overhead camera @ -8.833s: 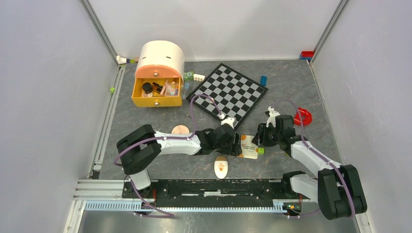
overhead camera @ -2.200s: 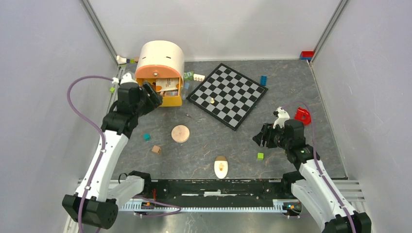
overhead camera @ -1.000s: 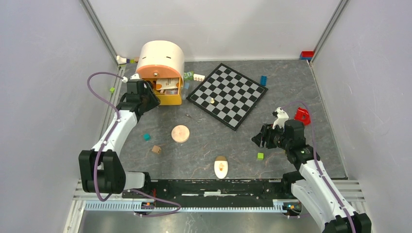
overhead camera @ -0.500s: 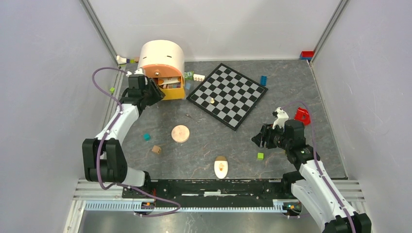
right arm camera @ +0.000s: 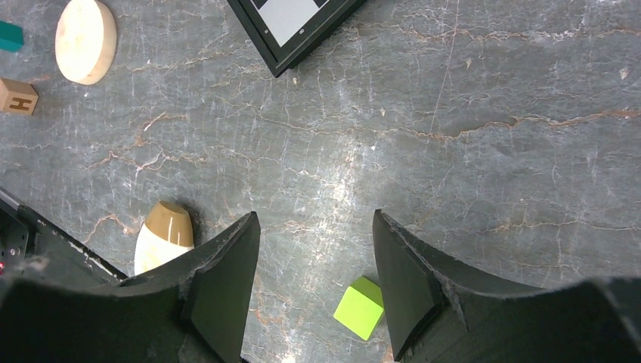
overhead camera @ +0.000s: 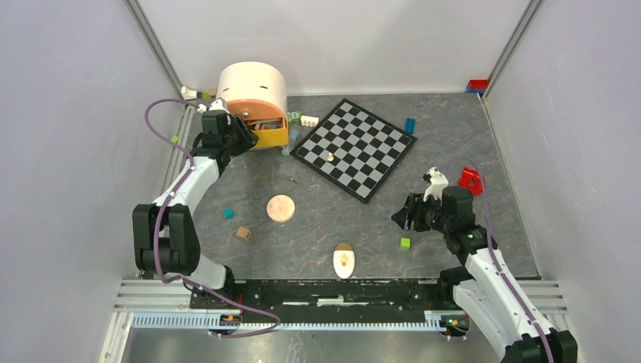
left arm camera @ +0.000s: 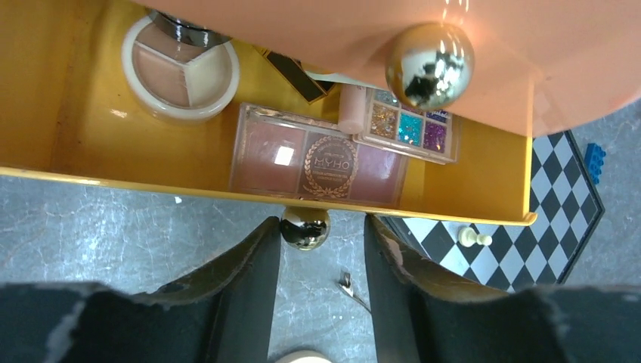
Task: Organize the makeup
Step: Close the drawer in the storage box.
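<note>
Pushed farther shut than a second ago, drawer [left arm camera: 68, 113] at far left holds blush palette [left arm camera: 317, 162], eyeshadow palette [left arm camera: 408, 125]; round compact [overhead camera: 280, 208], cream oval [overhead camera: 344, 262] wait nearer on table [overhead camera: 453, 136]; left gripper [left arm camera: 320, 231] loosely straddles knob [left arm camera: 305, 228]; right gripper [right arm camera: 314, 219] gapes empty.

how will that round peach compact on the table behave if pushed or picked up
The round peach compact lies flat, so it probably won't roll or tip. It looks like a rigid disc, likely stiff and light. On the smooth marbled table a push would probably slide it.
</note>
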